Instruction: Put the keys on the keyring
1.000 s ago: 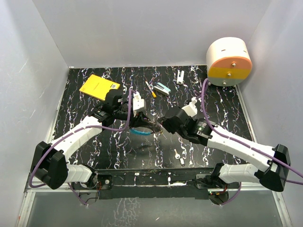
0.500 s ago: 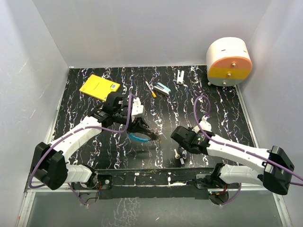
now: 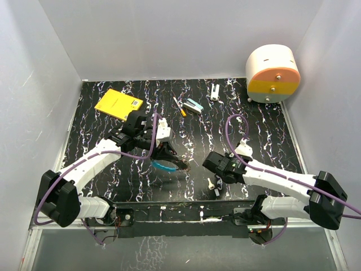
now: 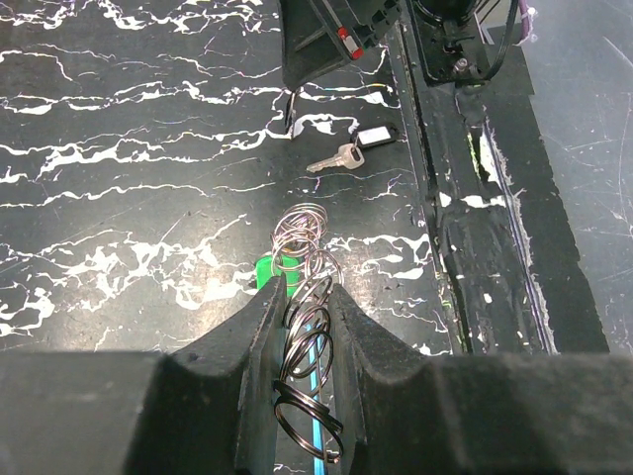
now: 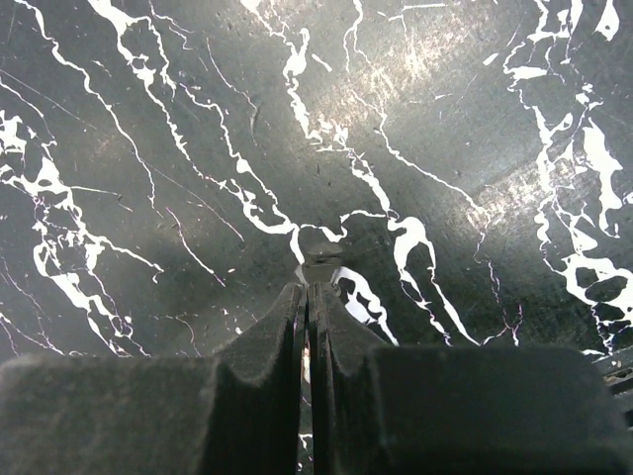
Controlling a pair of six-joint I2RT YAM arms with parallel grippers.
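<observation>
The keyring (image 3: 167, 166) is pinched in the left claw (image 4: 302, 293) above the counter (image 5: 148, 148); the right claw (image 5: 309, 289) is pressed together near a silver key (image 4: 334, 156).

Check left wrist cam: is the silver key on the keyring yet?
No, the silver key lies on the table, apart from the keyring clamped in the left gripper.

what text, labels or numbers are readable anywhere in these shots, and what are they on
No text can be read in any view.
yellow booklet: a small dark mark near one corner, too small to read.
tag on the silver key: pale face, no writing can be made out.
white, orange and yellow drum: no lettering visible.
</observation>
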